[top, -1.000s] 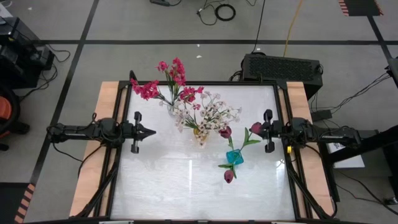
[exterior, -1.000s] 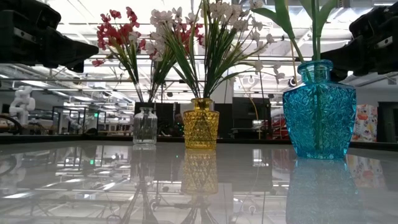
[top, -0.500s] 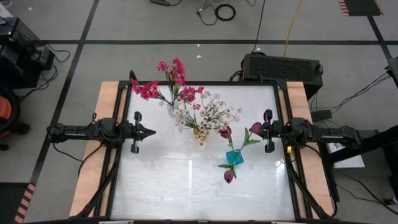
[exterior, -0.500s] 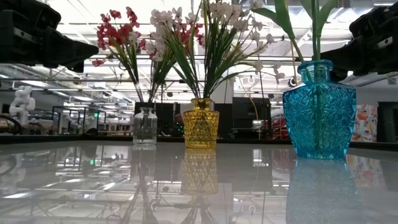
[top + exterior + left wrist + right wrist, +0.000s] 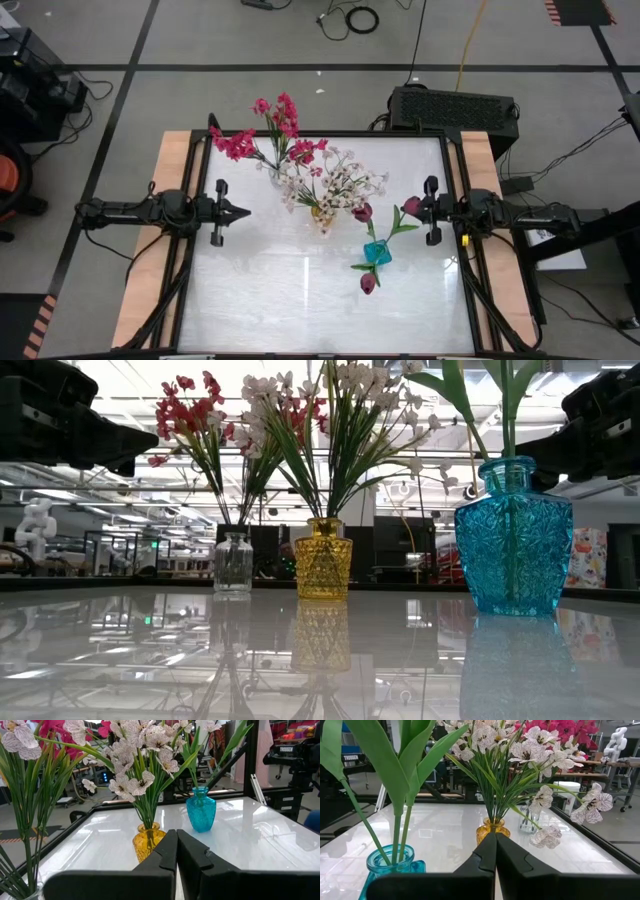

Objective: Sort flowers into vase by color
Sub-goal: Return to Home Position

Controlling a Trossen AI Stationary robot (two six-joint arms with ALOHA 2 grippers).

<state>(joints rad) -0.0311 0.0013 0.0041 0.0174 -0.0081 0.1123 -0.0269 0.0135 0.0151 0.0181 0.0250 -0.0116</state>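
Observation:
Three vases stand on the white table. A clear glass vase holds the magenta-pink sprigs. A yellow vase holds the white blossoms. A blue vase holds the maroon tulip buds, stems down in its neck. My left gripper hovers shut at the table's left, left of the yellow vase. My right gripper hovers shut at the table's right, beside a tulip bud. Neither holds anything.
Wooden strips border the table's left and right sides. A black box sits beyond the far right corner. The near half of the table is bare. Cables lie on the floor around.

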